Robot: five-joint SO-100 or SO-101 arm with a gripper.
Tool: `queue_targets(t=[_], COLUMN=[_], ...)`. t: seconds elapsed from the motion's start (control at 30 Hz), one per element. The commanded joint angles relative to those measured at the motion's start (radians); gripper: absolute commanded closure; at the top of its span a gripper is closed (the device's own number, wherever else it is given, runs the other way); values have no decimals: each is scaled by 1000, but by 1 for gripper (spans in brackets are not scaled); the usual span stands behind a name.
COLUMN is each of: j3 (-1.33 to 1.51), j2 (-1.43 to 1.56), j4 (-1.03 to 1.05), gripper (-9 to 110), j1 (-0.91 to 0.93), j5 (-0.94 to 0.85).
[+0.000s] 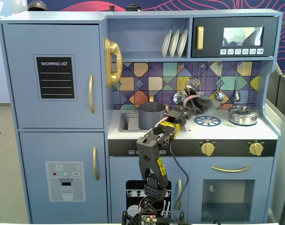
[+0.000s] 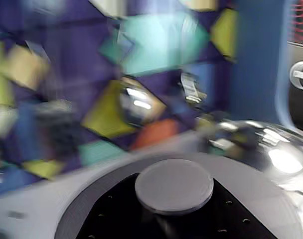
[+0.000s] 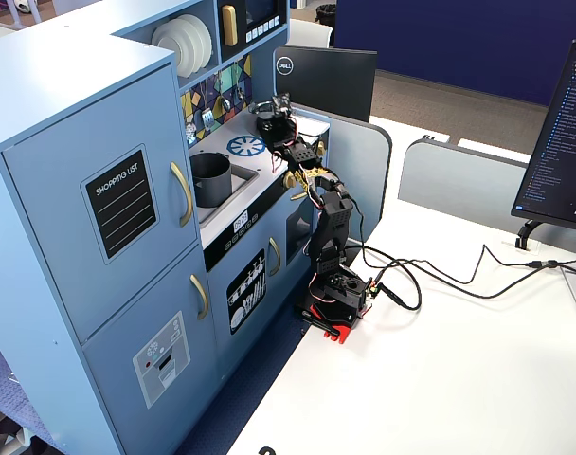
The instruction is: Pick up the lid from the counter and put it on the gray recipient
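In the wrist view the lid (image 2: 276,199) fills the bottom as a matte gray disc. Its round knob (image 2: 174,184) sits between my black fingers (image 2: 116,214), so my gripper (image 2: 174,211) is shut on it. The picture is motion-blurred. In a fixed view the gripper (image 1: 198,105) hangs blurred over the counter, above the blue burner print (image 1: 207,121) and to the right of the gray recipient (image 1: 152,115). That pot stands uncovered in the sink (image 1: 128,122). In the other fixed view the gripper (image 3: 272,121) is beyond and to the right of the gray recipient (image 3: 210,178).
A shiny silver pot with its own lid (image 1: 243,114) stands at the counter's right end, close on the right in the wrist view (image 2: 271,149). Utensils (image 1: 219,93) hang on the tiled backsplash behind the gripper. A microwave (image 1: 234,36) and shelf overhang the counter.
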Motion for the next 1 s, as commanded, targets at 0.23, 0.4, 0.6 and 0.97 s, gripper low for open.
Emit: queue_targets(t=[0.23, 0.4, 0.6, 0.97], j3=[-54, 14, 117, 206], j2=[206, 244, 298, 330], j4=[138, 138, 133, 104], gripper=[102, 102, 102, 102], j1=[-308, -407, -471, -505], j5=[8, 9, 14, 9])
